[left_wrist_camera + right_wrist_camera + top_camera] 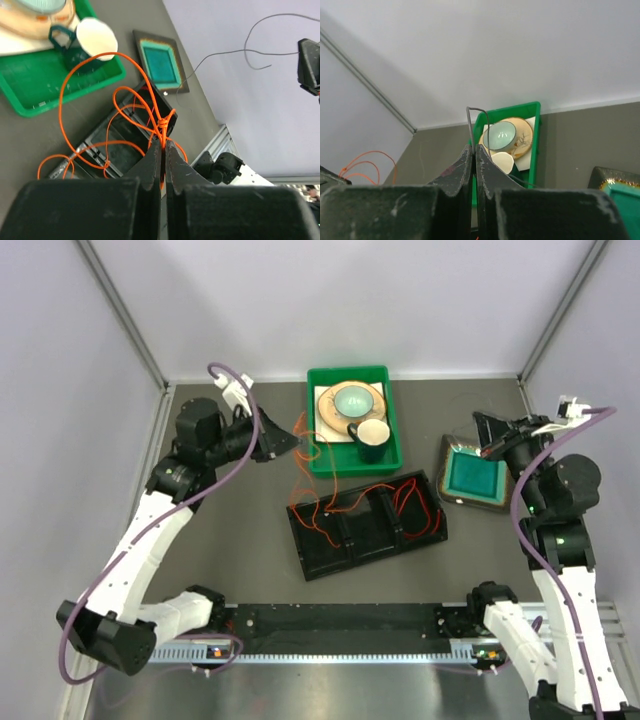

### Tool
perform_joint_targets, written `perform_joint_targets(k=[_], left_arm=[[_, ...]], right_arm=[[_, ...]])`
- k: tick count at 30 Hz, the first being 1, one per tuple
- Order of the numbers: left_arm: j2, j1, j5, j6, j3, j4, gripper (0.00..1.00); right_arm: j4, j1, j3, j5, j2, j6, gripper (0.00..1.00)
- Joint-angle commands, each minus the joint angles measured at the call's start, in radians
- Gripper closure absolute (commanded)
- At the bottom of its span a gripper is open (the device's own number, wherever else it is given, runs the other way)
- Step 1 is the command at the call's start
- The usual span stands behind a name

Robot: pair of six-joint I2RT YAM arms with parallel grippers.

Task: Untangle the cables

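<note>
My left gripper (297, 443) is raised beside the green bin and shut on the orange cable (90, 80) at a knot; the pinch shows in the left wrist view (163, 144). The orange loops hang down to the black tray (340, 545). A red cable (415, 502) lies looped over the tray's right half. My right gripper (479, 424) is lifted at the right and shut on a thin grey cable (470, 120), which arches just above its tips (474, 148). The grey cable (250, 47) also shows in mid-air in the left wrist view.
A green bin (392, 435) at the back centre holds plates, a bowl and a dark mug with a white inside (372, 437). A square teal dish (474, 476) sits right of the tray. A black rail (340, 628) runs along the near edge.
</note>
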Motion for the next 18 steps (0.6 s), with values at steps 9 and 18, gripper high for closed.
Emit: perform_joint_targets(k=[9,18], left_arm=[[-0.119,-0.003,0.006,0.046,0.078,0.028,1.0],[-0.168,-0.003,-0.051,0.078,0.078,-0.026,1.0]], right_arm=[[0.038,-0.006,0.038,-0.037,0.012,0.007,1.0],[0.069,-0.006,0.017,-0.06,0.032,0.044,1.0]])
